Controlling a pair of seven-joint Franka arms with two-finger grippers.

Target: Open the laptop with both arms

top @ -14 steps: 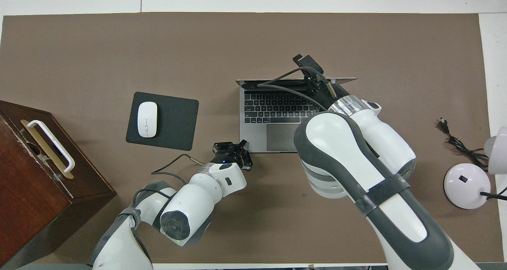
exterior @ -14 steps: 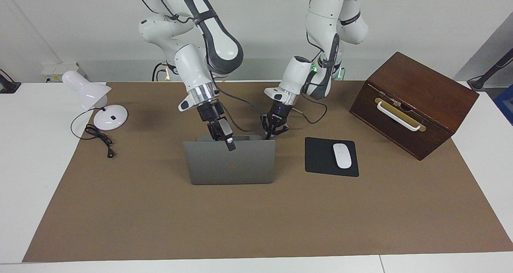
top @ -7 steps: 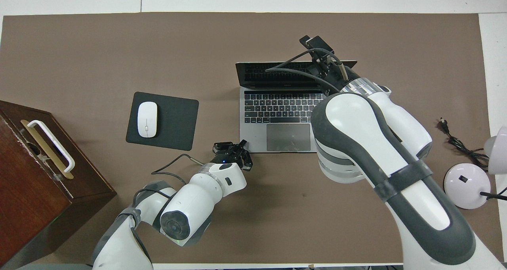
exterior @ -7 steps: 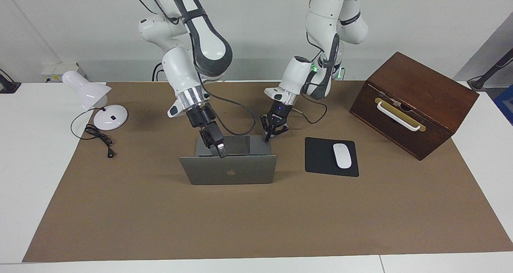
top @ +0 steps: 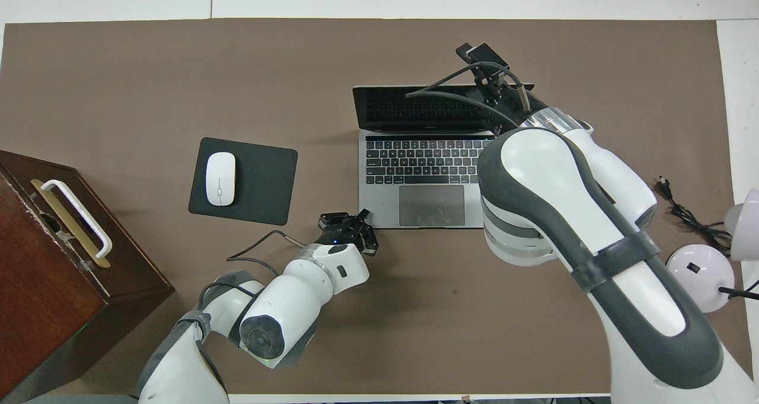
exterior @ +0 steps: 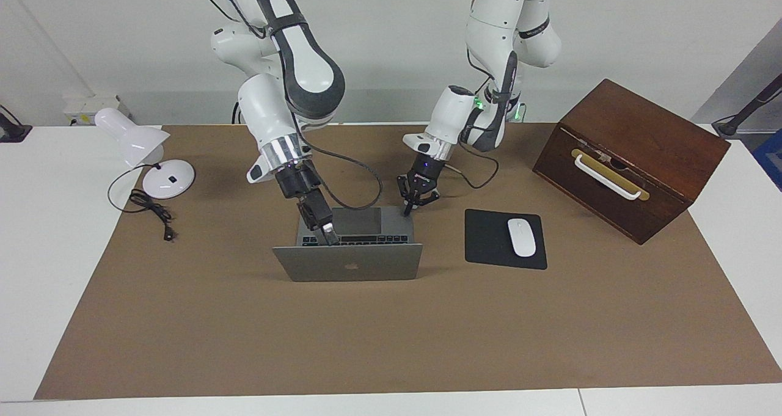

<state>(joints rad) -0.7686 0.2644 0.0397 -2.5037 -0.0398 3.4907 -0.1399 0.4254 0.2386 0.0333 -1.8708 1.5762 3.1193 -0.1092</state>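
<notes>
Brown mat (exterior: 391, 330) | laptop (exterior: 348, 262) open | mouse pad (exterior: 489, 239) beside | both grippers' finger states unclear

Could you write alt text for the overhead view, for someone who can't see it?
An open laptop with the right gripper at its screen's top edge and the left gripper at the deck's near corner.

right gripper (exterior: 327, 233) raised, left gripper (exterior: 410, 203) low

My right forearm hides one end of the laptop (top: 415, 172) deck from overhead. My right claw (exterior: 325, 231) does not grip the lid edge. The wooden box (top: 53, 261) is cut off.
</notes>
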